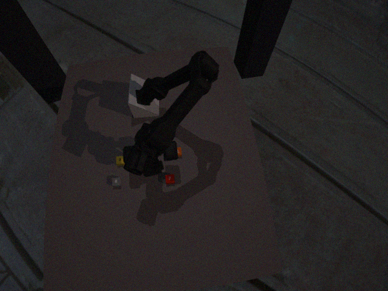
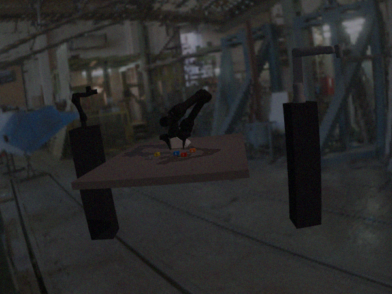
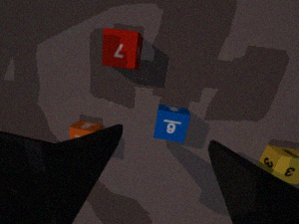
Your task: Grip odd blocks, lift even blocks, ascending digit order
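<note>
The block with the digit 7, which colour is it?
Red; the wrist view shows it best.

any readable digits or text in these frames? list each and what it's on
"7" on the red block, seen upside down in the wrist view.
"9", underlined, on the blue block, also inverted.
"3" on the yellow block, on two faces.
Orange block: mostly hidden behind a pincer finger, digit unreadable.
Grey block: mark too small and dim to read.
No other text or labels are legible.
</note>
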`<state>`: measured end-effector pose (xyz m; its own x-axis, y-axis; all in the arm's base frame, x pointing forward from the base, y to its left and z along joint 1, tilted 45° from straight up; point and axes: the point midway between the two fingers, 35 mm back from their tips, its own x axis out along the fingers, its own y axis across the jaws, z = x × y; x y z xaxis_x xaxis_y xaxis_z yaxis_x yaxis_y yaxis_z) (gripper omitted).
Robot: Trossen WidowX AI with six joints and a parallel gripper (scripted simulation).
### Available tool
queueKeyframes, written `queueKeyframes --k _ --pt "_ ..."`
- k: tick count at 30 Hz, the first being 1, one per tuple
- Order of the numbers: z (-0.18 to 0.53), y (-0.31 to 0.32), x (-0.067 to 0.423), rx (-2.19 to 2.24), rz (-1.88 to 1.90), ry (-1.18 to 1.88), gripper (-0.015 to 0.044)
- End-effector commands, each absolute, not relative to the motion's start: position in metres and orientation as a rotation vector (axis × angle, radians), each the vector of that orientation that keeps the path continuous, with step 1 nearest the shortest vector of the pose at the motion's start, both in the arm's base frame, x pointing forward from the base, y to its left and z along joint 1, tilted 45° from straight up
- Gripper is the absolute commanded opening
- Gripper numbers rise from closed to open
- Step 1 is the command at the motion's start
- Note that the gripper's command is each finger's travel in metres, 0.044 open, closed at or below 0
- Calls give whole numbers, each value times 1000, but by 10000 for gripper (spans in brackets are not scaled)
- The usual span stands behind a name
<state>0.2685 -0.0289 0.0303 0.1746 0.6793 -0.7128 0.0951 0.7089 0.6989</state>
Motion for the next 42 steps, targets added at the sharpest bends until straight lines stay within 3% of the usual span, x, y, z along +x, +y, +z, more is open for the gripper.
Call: queueKeyframes --k 1,12,23,42 --pt "23 -22 267 725 468 1364 400" --pt "13 -11 269 726 470 1363 400" --pt "13 -11 269 726 470 1363 120" --pt "13 -11 269 726 470 1363 120"
